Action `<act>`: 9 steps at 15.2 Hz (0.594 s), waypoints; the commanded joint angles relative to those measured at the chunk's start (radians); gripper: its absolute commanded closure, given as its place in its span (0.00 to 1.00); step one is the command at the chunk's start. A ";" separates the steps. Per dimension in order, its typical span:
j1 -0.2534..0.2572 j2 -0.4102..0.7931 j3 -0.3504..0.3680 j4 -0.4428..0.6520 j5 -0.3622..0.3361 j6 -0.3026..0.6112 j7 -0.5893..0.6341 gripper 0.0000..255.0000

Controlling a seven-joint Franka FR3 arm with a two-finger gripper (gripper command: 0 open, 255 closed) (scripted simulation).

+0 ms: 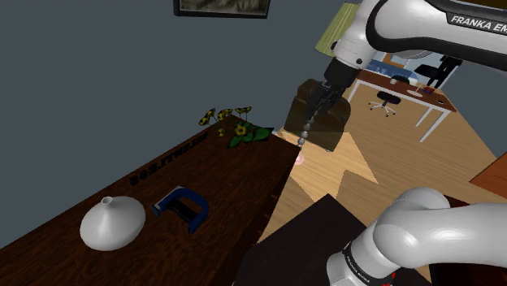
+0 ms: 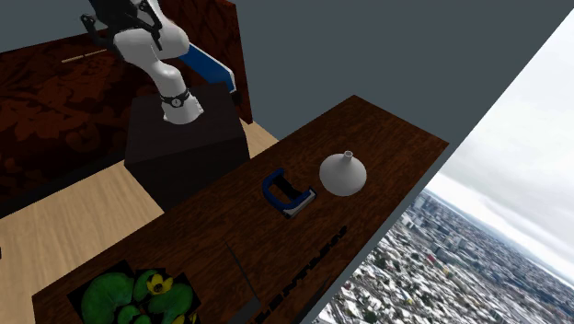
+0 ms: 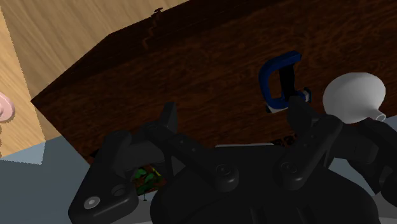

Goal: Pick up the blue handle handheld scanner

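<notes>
While the arm is raised high beside its dark box stand, the pincer hangs well apart from everything on the worktop. In the wrist view its two black fingers stand wide apart with only dark wood showing between them, so it is spread and has hold of nothing.

The blue-handled handheld scanner lies on the dark wooden worktop, close to the edge that faces the stand. Its curved blue grip arches over a dark body with a pale end. Just beside it, without touching, sits a white vase with a broad round base and a narrow neck; in the shoulder view the vase is on the scanner's left, and in the second exterior view on its right. In the wrist view the scanner shows past the tip of one finger, with the vase next to it.

Farther along the worktop, a thin black strip lies near the wall side, and a green plant with yellow flowers stands at the end. Light wooden floor runs beside the worktop.
</notes>
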 commanded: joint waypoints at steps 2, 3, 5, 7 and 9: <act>0.006 0.013 0.014 -0.017 0.007 0.030 0.009 0.00; 0.011 0.027 0.027 -0.033 0.013 0.060 0.017 0.00; 0.023 0.061 0.055 -0.060 0.026 0.121 0.034 0.00; 0.034 0.099 0.082 -0.083 0.037 0.182 0.051 0.00; 0.045 0.144 0.110 -0.101 0.048 0.244 0.068 0.00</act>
